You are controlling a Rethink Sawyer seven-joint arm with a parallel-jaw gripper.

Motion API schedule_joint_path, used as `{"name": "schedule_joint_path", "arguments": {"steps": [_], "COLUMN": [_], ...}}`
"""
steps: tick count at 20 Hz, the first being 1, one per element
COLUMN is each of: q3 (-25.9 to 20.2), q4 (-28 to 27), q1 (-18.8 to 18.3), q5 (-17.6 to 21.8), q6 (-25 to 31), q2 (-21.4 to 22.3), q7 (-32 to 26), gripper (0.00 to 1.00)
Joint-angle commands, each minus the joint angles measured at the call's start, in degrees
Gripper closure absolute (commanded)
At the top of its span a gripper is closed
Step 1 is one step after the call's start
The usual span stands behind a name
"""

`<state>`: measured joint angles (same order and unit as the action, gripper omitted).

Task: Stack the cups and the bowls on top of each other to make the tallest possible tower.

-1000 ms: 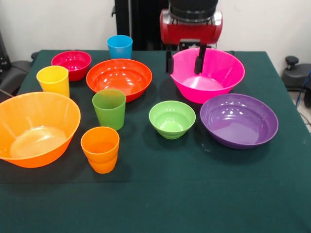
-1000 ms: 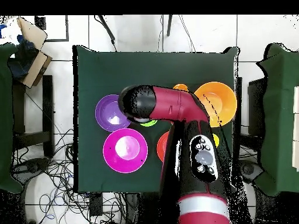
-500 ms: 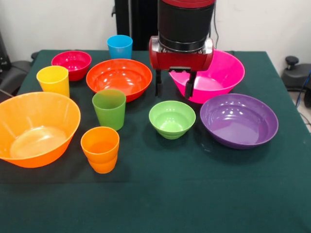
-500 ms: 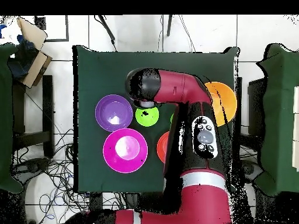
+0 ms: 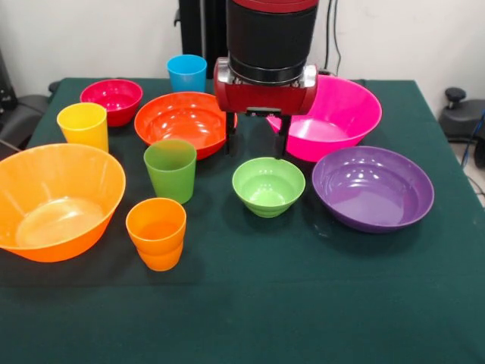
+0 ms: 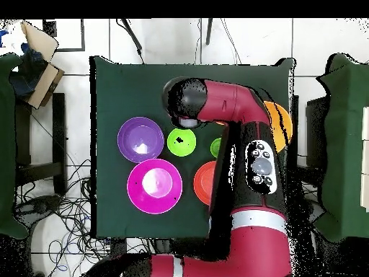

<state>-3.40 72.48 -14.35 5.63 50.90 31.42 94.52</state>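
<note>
The pincer [image 5: 255, 135] hangs open above the green cloth of the surface [image 5: 318, 303], its two black fingers [image 5: 230, 133] spread with nothing between them; it sits high up, just in front of the small light green bowl [image 5: 268, 186]. No tower stands; every vessel rests apart on the cloth, and every one whose inside shows is empty. The large orange bowl [image 5: 54, 201] sits at the surface's left edge, mouth up and bare inside; the orange cup [image 5: 156, 232] stands just beside it, toward the middle, and looks like two cups nested, though I cannot be sure. The green cup [image 5: 170, 169] stands upright between the orange cup and the red-orange bowl; the yellow cup [image 5: 82, 125] stands near the left edge, close in front of the small crimson bowl [image 5: 111, 98]. The blue cup [image 5: 187, 73] stands at the far edge. The purple bowl [image 5: 373, 188] lies toward the right edge, just in front of the pink one; both hold only reflections. From above, the arm [image 6: 245, 137] covers much of the cups' side, and the purple, pink and light green bowls show clear.
</note>
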Motion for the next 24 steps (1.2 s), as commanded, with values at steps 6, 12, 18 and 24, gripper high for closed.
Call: {"name": "schedule_joint_path", "arguments": {"steps": [6,12,18,24], "q3": [-1.22,-1.1,-2.82,-4.41], "q4": [1.5,4.64,6.65,8.29], "q1": [-3.26,-5.0,-7.63,-9.55], "q5": [6.04,7.69,9.18,10.22], "q6": [-0.49,-4.85,-5.72,-6.53], "q2": [-1.91,-1.86,-1.4,-1.34], "q7": [-4.32,-4.01,-5.89,-7.09], "gripper": [0.0,0.0,0.0,0.0]}}
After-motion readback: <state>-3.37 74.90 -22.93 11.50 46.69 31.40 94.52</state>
